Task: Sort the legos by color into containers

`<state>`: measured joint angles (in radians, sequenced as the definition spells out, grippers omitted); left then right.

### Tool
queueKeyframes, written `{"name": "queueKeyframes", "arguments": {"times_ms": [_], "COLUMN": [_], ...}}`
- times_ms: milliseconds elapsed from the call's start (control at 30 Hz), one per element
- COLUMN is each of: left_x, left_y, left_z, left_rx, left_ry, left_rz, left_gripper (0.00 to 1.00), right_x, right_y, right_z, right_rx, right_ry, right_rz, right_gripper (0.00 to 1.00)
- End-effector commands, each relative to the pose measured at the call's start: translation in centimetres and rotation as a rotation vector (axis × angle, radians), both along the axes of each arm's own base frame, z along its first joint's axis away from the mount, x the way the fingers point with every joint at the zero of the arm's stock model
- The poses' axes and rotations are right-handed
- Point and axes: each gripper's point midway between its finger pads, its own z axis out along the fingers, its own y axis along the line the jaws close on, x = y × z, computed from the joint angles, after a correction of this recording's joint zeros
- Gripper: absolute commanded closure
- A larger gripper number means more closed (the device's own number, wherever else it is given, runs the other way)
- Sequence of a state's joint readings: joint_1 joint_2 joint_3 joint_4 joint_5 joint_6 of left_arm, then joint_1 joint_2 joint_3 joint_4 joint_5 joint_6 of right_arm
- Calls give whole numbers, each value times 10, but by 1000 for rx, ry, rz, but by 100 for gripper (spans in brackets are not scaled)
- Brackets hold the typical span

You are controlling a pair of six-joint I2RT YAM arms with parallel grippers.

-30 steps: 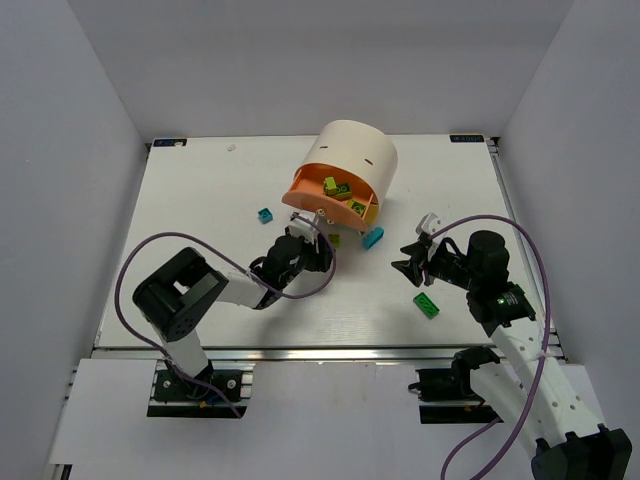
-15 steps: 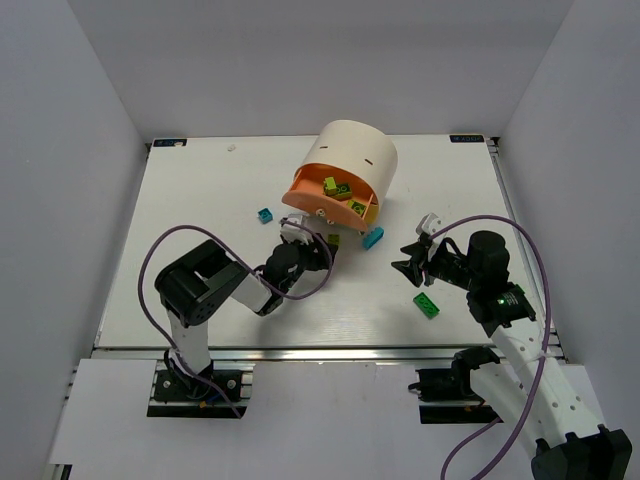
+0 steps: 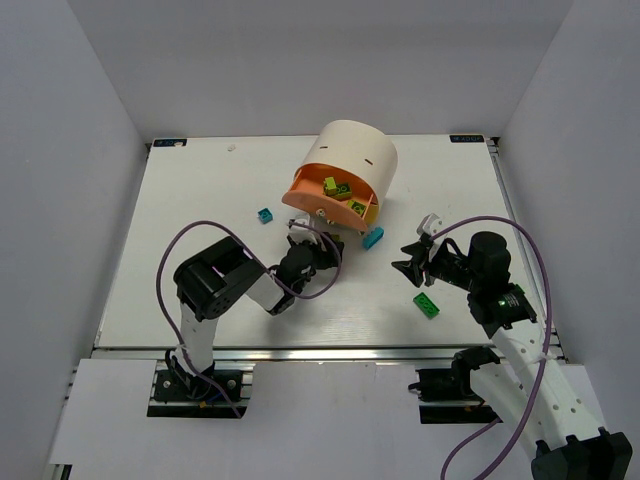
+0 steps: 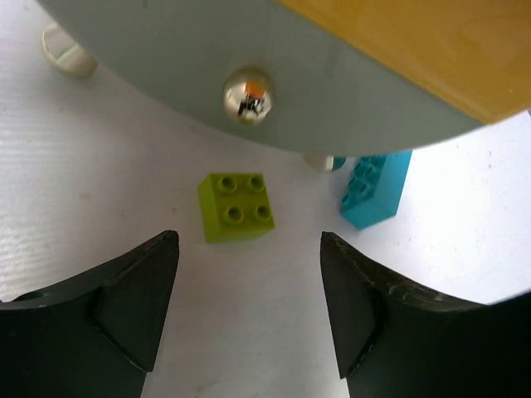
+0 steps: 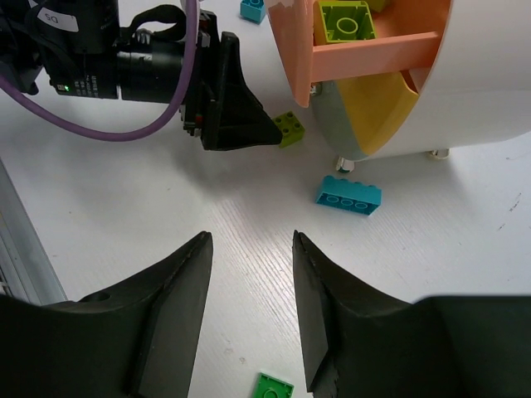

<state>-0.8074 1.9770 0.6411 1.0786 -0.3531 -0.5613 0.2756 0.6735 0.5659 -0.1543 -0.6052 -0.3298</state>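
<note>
1. Since a second ago, my left pincer (image 4: 249, 249) has crept forward in front of the cream cylindrical plastic drum (image 3: 358, 150); its jaws are wider apart and hold nothing.
2. A lime-green four-stud plastic brick (image 4: 237, 207) lies on the white table (image 3: 200, 200) just ahead of its tips, below a shiny round knob (image 4: 246, 97).
3. A teal oblong brick (image 4: 375, 189) lies near it, to the right.
4. My right pincer (image 5: 250, 240) hovers with its jaws apart and empty, near a dark green brick (image 3: 427, 306).
5. Lime bricks (image 3: 335, 186) sit in the pulled-out orange drawer (image 3: 300, 195).
</note>
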Motion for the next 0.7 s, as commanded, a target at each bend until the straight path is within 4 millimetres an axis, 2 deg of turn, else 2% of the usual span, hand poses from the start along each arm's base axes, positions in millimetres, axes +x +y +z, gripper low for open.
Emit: {"name": "queueKeyframes", "arguments": {"times_ms": [0,233,667], "left_x": [12,22,28], "left_y": [-4,-7,-8], "left_z": [11,5,-12], "left_rx": [0,50,116], "left_ry": [-32,-24,4], "left_rz": [43,104,139], "left_gripper": [22,21,25], "right_x": [3,3,2], "right_y": [0,0,0], "right_z": [12,13,16], "right_rx": [11,9,12], "right_ry": [-55,-59,-67], "right_rz": [0,-1,2], "right_gripper": [50,50,50]}}
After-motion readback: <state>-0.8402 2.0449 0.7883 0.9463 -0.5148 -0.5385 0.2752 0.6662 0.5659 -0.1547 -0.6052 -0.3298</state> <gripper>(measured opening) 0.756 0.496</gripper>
